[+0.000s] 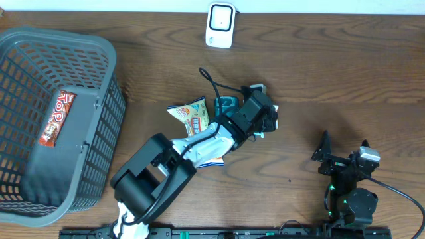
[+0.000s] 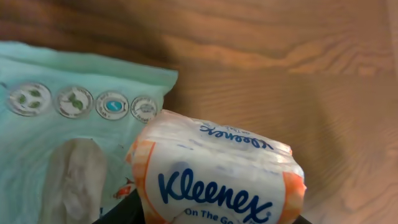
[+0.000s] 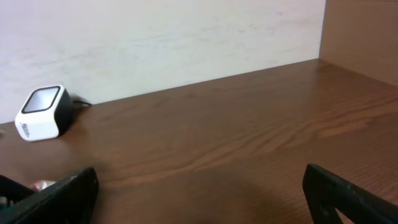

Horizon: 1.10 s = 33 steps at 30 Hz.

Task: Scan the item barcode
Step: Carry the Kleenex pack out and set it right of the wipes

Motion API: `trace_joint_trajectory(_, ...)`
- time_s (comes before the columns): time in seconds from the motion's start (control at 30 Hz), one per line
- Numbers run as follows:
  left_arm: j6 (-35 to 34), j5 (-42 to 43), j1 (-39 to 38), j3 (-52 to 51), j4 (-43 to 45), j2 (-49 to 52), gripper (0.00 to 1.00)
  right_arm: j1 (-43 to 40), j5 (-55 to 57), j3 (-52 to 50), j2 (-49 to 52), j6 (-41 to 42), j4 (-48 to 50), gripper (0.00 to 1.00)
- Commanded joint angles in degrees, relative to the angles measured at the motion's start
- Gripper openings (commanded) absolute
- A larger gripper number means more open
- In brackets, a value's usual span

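Overhead, scanner [image 1: 220, 25] hugs table's [image 1: 332, 73] far edge (basket [image 1: 109, 126] far left).

This looks like a mock shop checkout on a wood-grain table [image 1: 345, 73]. A white barcode scanner [image 1: 220, 24] stands at 12 o'clock by a plain pale wall [image 3: 155, 37]. A grey shopping basket [image 1: 109, 113] at 9 o'clock holds a snack packet [image 1: 57, 117]. Near the centre are a Kleenex pack [image 2: 217, 186] and a teal pouch [image 2: 62, 155].
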Motion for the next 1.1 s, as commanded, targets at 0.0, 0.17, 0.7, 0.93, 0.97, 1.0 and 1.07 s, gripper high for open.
trace_joint_trajectory(0.0,-1.16,1.62,0.07,0.33,0.22,2.05,0.41,0.02,-0.13,-0.04,-0.17,-0.83,-0.22,0.99)
trace_joint_trajectory(0.17,-0.90,1.33,1.07,0.33,-0.26,2.12,0.50,0.02,-0.13,-0.04,-0.17,-0.83,-0.22,0.99)
trace_joint_trajectory(0.7,6.84,3.93,3.17,0.79,-6.05,-10.95,0.98,0.02,-0.13,-0.04,-0.09,-0.83,-0.22,0.99)
trace_joint_trajectory(0.93,17.29,-0.55,11.82,7.13,-25.00,-27.91,0.98,0.02,-0.13,-0.04,-0.09,-0.83,-0.22,0.99)
trace_joint_trajectory(0.97,18.32,-1.62,13.62,8.68,-28.28,-29.77,0.98,0.02,-0.13,-0.04,-0.09,-0.83,-0.22,0.99)
trace_joint_trajectory(1.0,19.54,-3.30,16.00,10.67,-32.35,-31.89,0.98,0.02,-0.13,-0.04,-0.09,-0.83,-0.22,0.99)
trace_joint_trajectory(1.07,21.53,-7.19,20.48,14.51,-39.74,-35.23,0.98,0.02,-0.13,-0.04,-0.09,-0.83,-0.22,0.99)
